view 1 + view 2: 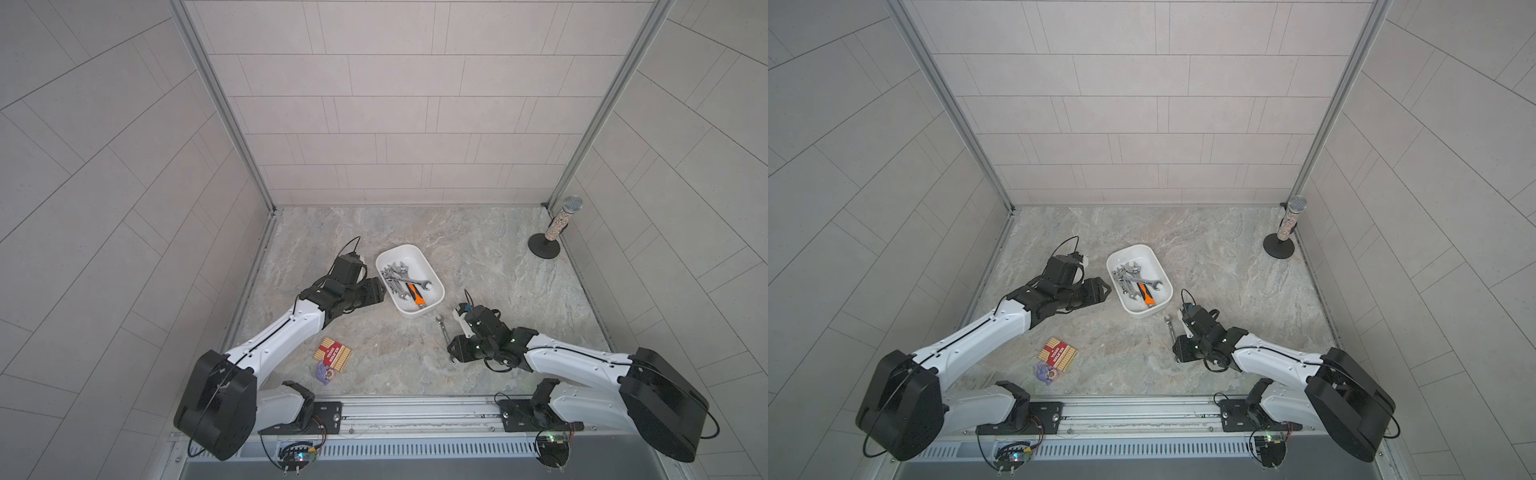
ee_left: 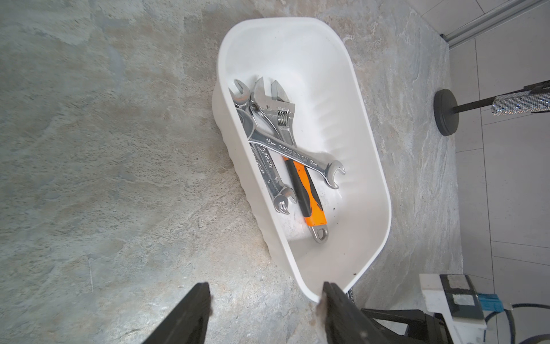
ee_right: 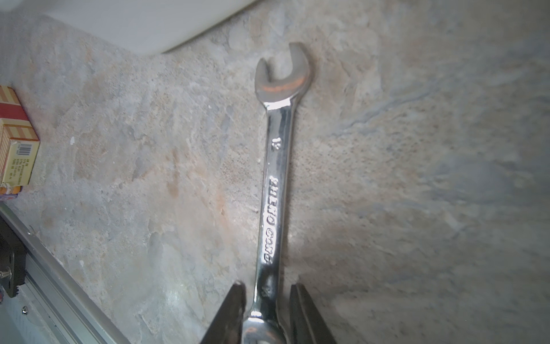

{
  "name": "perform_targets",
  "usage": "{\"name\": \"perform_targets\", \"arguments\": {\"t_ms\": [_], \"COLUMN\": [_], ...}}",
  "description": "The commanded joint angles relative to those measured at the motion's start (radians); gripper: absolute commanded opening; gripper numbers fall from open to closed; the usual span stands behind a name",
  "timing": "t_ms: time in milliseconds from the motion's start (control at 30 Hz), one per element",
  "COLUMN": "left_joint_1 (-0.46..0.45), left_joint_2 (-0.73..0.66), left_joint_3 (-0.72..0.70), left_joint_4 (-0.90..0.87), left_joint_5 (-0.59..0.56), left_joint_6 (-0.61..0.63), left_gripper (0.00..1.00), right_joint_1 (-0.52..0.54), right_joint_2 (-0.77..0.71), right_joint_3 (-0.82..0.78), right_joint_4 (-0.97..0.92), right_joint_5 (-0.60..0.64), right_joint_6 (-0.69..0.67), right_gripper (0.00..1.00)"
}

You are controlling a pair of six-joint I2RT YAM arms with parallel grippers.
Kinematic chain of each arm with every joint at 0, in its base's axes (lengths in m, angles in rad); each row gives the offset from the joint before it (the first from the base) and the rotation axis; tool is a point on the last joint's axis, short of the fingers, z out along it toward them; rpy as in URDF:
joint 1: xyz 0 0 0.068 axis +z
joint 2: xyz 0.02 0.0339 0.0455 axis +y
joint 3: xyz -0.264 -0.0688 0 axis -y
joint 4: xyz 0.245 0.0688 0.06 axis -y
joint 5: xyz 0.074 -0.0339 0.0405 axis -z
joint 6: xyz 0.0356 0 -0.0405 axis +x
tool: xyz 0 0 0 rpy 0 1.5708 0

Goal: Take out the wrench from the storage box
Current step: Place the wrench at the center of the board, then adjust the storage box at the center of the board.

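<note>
The white storage box [image 1: 399, 248] [image 1: 1129, 247] [image 2: 297, 53] sits mid-table and holds several chrome wrenches [image 1: 397, 276] [image 2: 294, 155], with an orange-handled adjustable one [image 2: 312, 205] under them. One chrome wrench [image 1: 443, 330] [image 1: 1170, 328] [image 3: 276, 184] is outside the box, low over the table just in front of it. My right gripper [image 3: 267, 287] [image 1: 452, 358] is shut on its near end. My left gripper [image 2: 266, 287] [image 1: 384, 295] is open at the box's left side. One of its fingers [image 2: 333, 297] is at the box's near corner, and only bare table lies between the two.
A red and yellow striped packet [image 1: 334, 353] [image 3: 15, 134] and a small purple bag [image 1: 324, 372] lie front left. A glittery microphone on a black round stand [image 1: 557, 224] [image 2: 446, 110] stands in the back right corner. A metal rail [image 1: 415, 411] runs along the front edge.
</note>
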Motion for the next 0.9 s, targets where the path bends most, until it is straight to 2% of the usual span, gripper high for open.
{"name": "perform_targets", "arguments": {"t_ms": [0,300,500,667,867], "left_joint_1": [0.004,0.004,0.016,0.051,0.056], "left_joint_2": [0.009,0.013,0.055,0.100,0.169], "left_joint_3": [0.003,0.013,0.001,0.021,0.078], "left_joint_4": [0.004,0.017,0.067,0.087,0.085], "left_joint_5": [-0.007,0.001,0.041,0.090,0.088], "left_joint_6": [0.006,-0.038,-0.063,-0.104,-0.097], "left_gripper": [0.66,0.66,0.68,0.69,0.70], "right_joint_1": [0.005,-0.003,-0.111,-0.229,-0.266], "right_joint_2": [-0.051,-0.118,-0.101,0.048,0.311], "right_joint_3": [-0.028,0.021,0.159,0.333,0.544], "right_joint_4": [-0.035,-0.067,-0.114,-0.085,-0.080], "right_joint_5": [0.014,0.050,0.040,-0.018,-0.084], "right_joint_6": [0.010,-0.047,-0.133,-0.202,-0.260], "right_gripper": [0.32,0.34,0.37,0.41,0.50]}}
